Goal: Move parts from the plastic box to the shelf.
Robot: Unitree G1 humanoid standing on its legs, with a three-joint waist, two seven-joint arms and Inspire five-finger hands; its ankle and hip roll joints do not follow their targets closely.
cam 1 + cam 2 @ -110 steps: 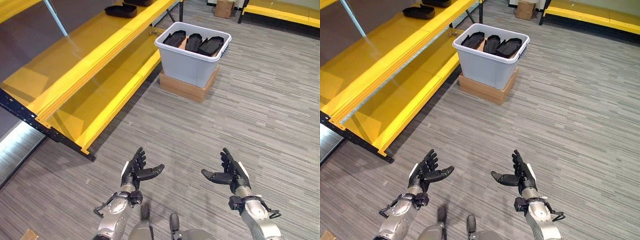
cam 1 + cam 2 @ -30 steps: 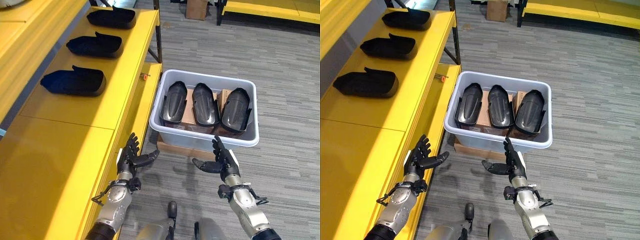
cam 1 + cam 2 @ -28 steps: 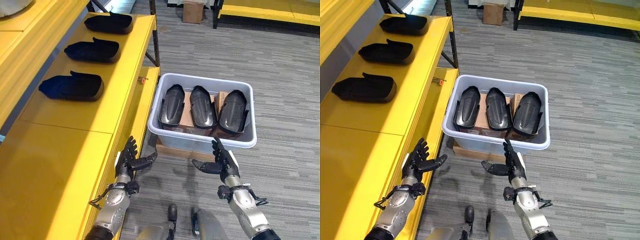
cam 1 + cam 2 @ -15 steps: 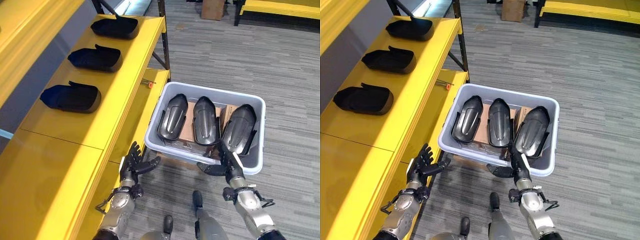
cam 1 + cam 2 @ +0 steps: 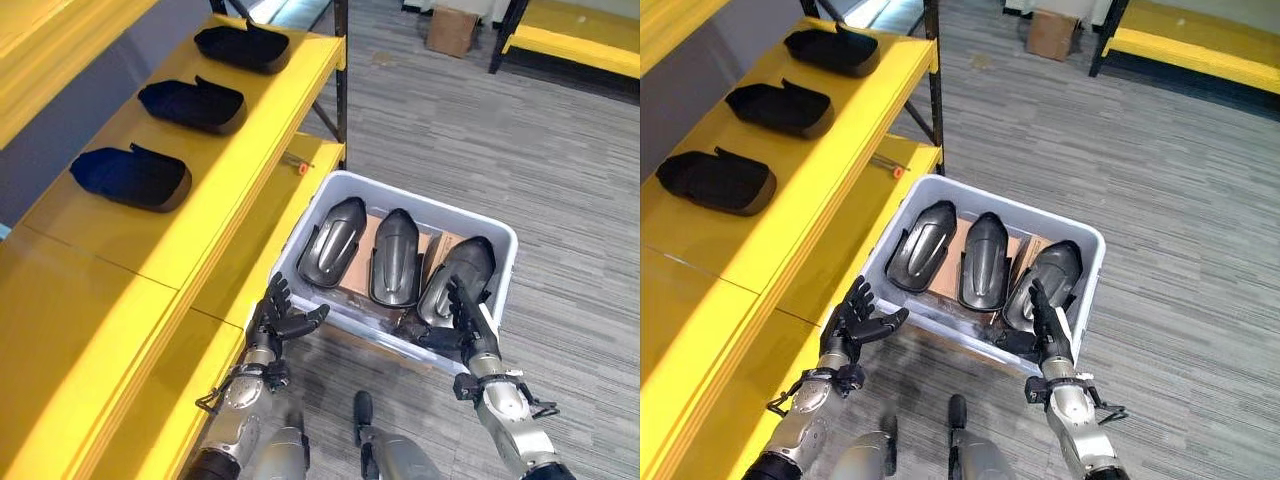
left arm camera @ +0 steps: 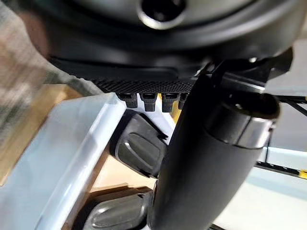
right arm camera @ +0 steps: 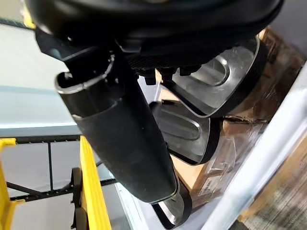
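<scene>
With both my left hand (image 5: pixel 283 318) and right hand (image 5: pixel 468 325) spread empty over the box (image 5: pixel 500 245), I should cup the nearest part (image 5: pixel 452 280) from both sides.

Right hand (image 7: pixel 120 129) open above black parts (image 7: pixel 218 76), in plastic box (image 7: pixel 259 158)

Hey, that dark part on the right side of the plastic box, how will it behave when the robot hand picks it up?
The rightmost part looks like a moulded rigid shell, so it should keep its shape. Its glossy curved surface may be slippery. It leans on a cardboard carton inside the plastic box, so it could slide or tip when nudged by the right robot hand.
</scene>
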